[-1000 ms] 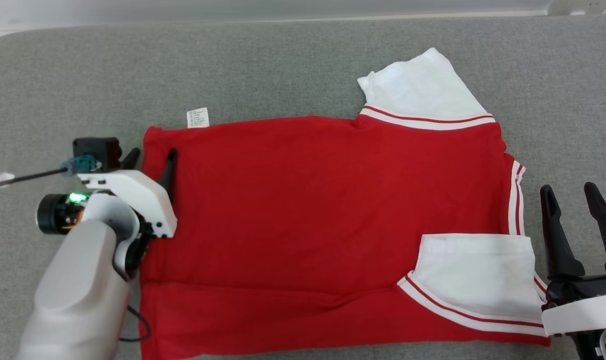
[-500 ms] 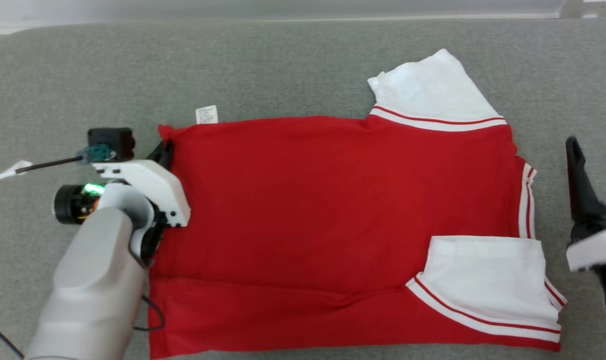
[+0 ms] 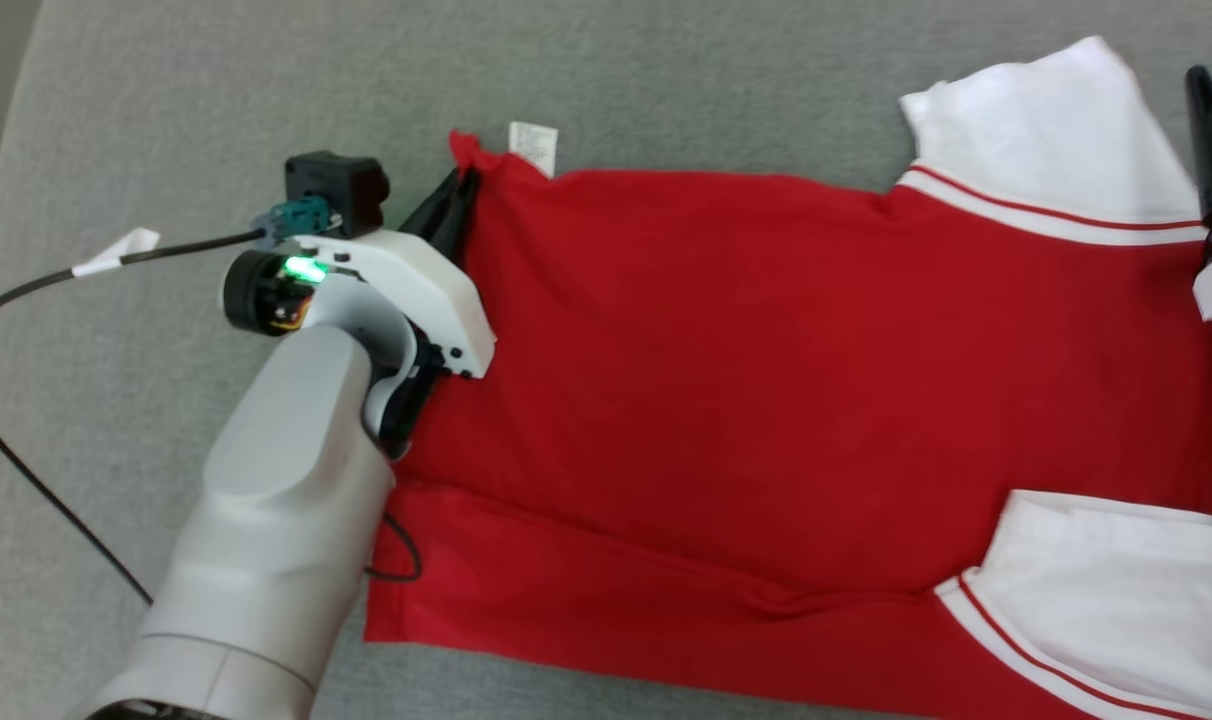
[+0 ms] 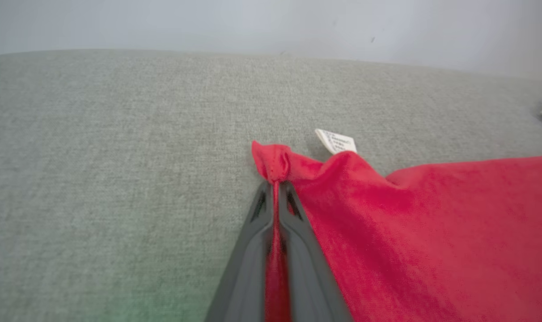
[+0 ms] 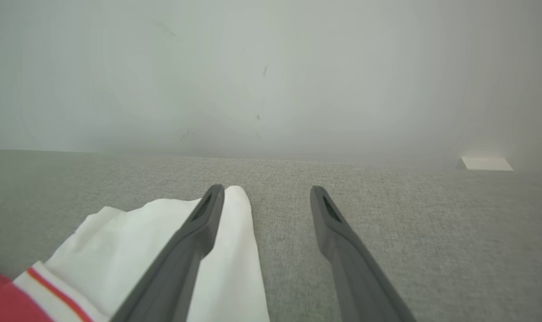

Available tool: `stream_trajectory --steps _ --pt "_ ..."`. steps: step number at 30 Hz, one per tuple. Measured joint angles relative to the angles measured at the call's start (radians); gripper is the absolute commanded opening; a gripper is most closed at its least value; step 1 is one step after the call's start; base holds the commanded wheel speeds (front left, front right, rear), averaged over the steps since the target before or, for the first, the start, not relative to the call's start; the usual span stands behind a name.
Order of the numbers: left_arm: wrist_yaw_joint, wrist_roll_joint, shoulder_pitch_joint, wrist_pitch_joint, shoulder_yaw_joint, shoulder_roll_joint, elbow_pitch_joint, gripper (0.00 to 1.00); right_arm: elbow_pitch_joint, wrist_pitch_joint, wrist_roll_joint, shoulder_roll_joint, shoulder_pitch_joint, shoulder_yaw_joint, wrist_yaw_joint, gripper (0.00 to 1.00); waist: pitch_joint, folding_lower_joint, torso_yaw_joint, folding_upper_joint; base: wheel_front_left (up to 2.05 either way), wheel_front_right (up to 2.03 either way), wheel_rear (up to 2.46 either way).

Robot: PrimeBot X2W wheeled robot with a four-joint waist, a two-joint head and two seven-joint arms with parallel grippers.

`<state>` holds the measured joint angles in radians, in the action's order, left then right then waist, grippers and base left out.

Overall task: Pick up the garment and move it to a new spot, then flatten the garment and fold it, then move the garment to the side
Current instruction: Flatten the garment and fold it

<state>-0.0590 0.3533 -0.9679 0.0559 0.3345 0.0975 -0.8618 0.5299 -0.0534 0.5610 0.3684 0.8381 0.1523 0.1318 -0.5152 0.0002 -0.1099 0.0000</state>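
Observation:
The garment [image 3: 766,380] is a red shirt with white sleeves trimmed in red stripes, spread flat on the grey cloth surface. My left gripper [image 3: 463,185] is shut on its far left hem corner, and a pinch of red fabric [image 4: 275,165] bunches past the fingertips beside a white care tag [image 4: 336,141]. My right gripper [image 5: 264,192] is open above the far white sleeve [image 5: 163,250], its left finger over the sleeve's edge and its right finger over bare grey cloth. One dark right finger [image 3: 1211,140] shows at the head view's right edge.
The grey cloth surface [image 3: 166,100] stretches bare to the left of and beyond the shirt. A black cable [image 3: 26,420] trails from my left wrist across it. A pale wall [image 5: 271,67] rises behind the surface's far edge.
My left gripper has shut on the red hem corner, which now bunches up. The head camera has turned left. My right gripper has moved down toward the far white sleeve.

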Motion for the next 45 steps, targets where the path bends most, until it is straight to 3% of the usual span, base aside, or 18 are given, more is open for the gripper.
stream_trajectory --steps 6,12,13,15,16,20,30,39,45 --pt "-0.01 0.01 -0.028 0.035 0.023 -0.028 0.0 0.0 0.176 -0.075 0.033 0.026 0.131 0.071 0.0 1.0 -0.049 -0.0001 -0.062 0.0 0.0 0.0 0.0" --pt "-0.011 0.025 -0.039 0.06 0.035 -0.039 -0.015 0.0 0.257 -0.114 0.049 0.048 0.21 0.152 0.0 1.0 -0.064 -0.0002 -0.087 0.0 0.0 0.0 0.0" --pt "-0.011 0.027 -0.04 0.062 0.036 -0.039 -0.019 0.0 0.262 -0.124 0.05 0.052 0.218 0.17 0.0 0.93 -0.064 -0.0002 -0.087 0.0 0.0 0.0 0.0" --pt "-0.012 0.031 -0.043 0.067 0.039 -0.04 -0.028 0.0 0.269 -0.153 0.059 0.062 0.233 0.208 0.0 0.04 -0.062 -0.0002 -0.084 0.0 0.0 0.0 0.0" --pt "-0.012 0.036 -0.043 0.067 0.04 -0.04 -0.032 0.0 0.268 -0.161 0.067 0.065 0.237 0.224 0.0 0.0 -0.06 -0.0002 -0.082 0.0 0.0 0.0 0.0" --pt "-0.012 0.037 -0.044 0.077 0.043 -0.039 -0.047 0.0 0.251 -0.173 0.105 0.073 0.239 0.278 0.0 0.0 -0.049 -0.0002 -0.072 0.0 0.0 0.0 0.0" --pt "-0.011 0.05 -0.004 0.143 0.03 0.003 -0.016 0.0 0.106 0.035 0.175 0.152 0.172 0.313 0.0 0.0 0.018 -0.0002 -0.036 0.0 0.0 0.0 0.0" --pt "0.03 0.053 0.141 0.153 0.011 0.089 0.169 0.0 -0.12 0.132 0.167 0.195 -0.001 0.264 0.0 0.0 0.092 -0.0002 0.014 0.0 0.0 0.0 0.0" --pt "0.08 0.105 0.316 0.123 -0.029 0.125 0.348 0.0 -0.314 0.141 0.134 0.178 -0.237 0.189 0.0 0.0 0.131 -0.0002 0.051 0.0 0.0 0.0 0.0"
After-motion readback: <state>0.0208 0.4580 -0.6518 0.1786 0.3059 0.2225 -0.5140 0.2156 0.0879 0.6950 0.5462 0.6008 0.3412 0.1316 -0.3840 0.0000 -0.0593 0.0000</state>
